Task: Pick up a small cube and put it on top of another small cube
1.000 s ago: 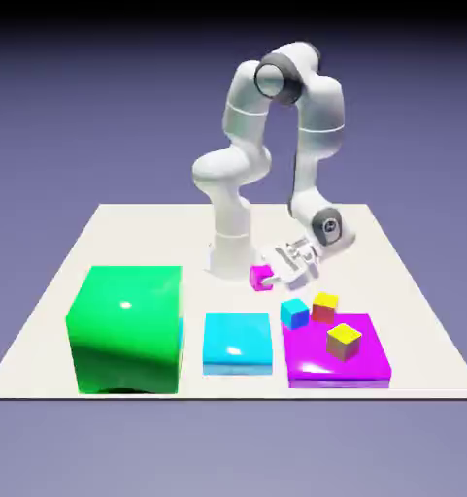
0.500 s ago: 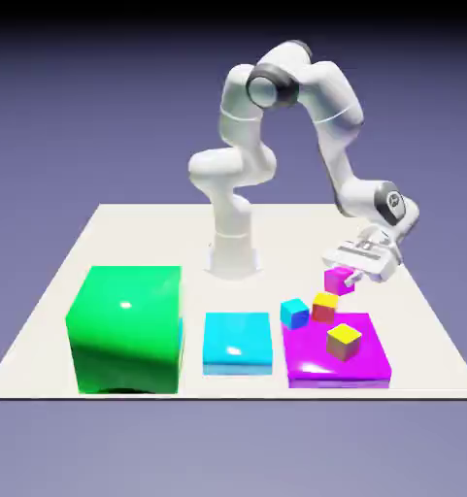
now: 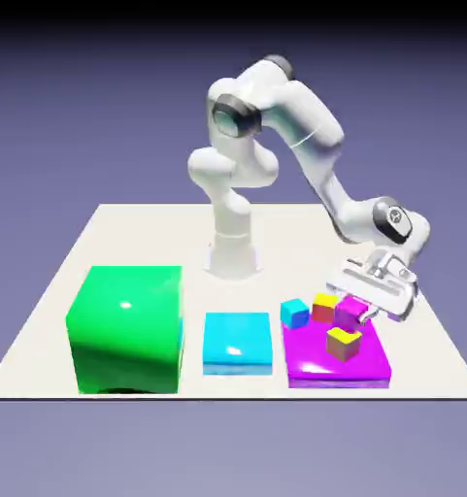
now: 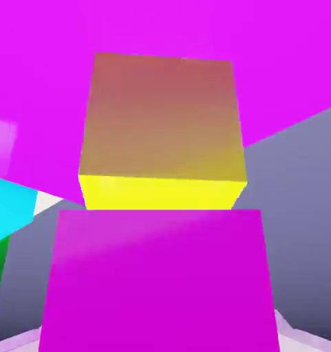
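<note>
In the exterior view, clock positions are read across the picture, 12 at the top. At the near edge of the table [image 3: 188, 385], the large green block [image 3: 128, 330] stands at 8 o'clock from the table's centre, the wide flat magenta slab [image 3: 315, 366] at 4 o'clock, and the cyan block [image 3: 237, 340] between them. The yellow cube [image 3: 344, 344] rests on the slab. The small cyan-blue cube [image 3: 294, 314] lies at 10 o'clock from it, the orange cube [image 3: 324, 308] at 11. The small magenta cube [image 3: 351, 312] is at 12 o'clock from the yellow cube, beside the orange cube. The gripper [image 3: 354, 305] is tilted, fingertips on opposite sides of the magenta cube; whether they clamp it or stand clear cannot be determined. In the hand view, the magenta cube is nearer than the yellow cube; contact between them cannot be confirmed. The white arm [image 3: 232, 233] has its base farthest away, at 12 o'clock.
</note>
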